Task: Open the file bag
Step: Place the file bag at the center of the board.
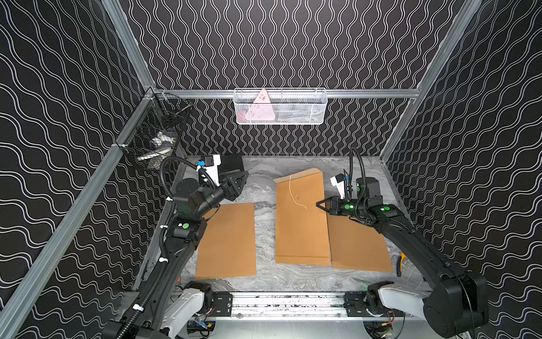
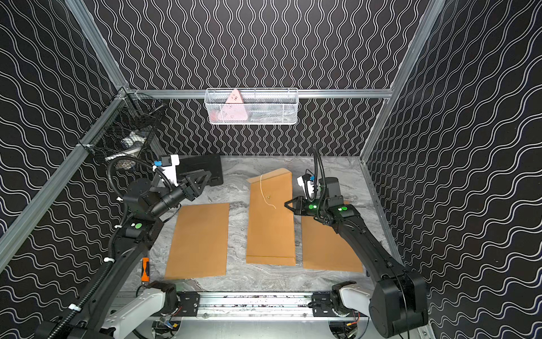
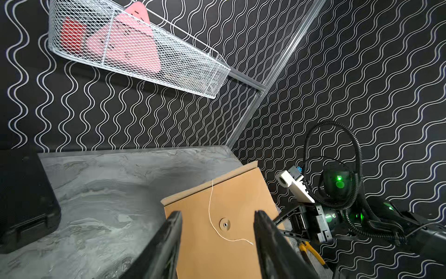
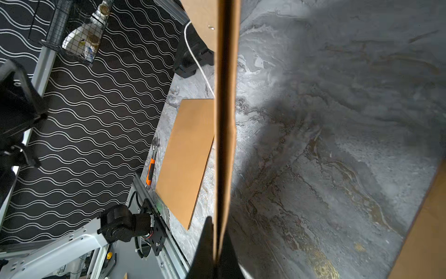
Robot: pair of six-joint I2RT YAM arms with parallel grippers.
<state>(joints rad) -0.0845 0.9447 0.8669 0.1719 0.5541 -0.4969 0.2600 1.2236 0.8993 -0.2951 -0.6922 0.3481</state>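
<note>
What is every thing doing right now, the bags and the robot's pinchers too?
middle file bag: one long edge lifted, flap open.
string: unwound, lying loose.
right gripper: shut on the middle file bag's edge.
left gripper: open, holding nothing.
left file bag: lying flat.
right file bag: lying flat.

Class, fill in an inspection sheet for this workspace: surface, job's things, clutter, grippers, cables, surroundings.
Surface: grey marbled table, bare between bags.
Job's things: middle file bag, string loose off its button; left file bag and right file bag lie flat.
Clutter: black case, orange-handled wrench, yellow-handled pliers.
Grippers: right gripper shut on the middle file bag's edge; left gripper open, holding nothing.
Cables: black conduit loops over each arm.
Surroundings: white mesh basket, black wire basket, wavy-patterned walls.
</note>
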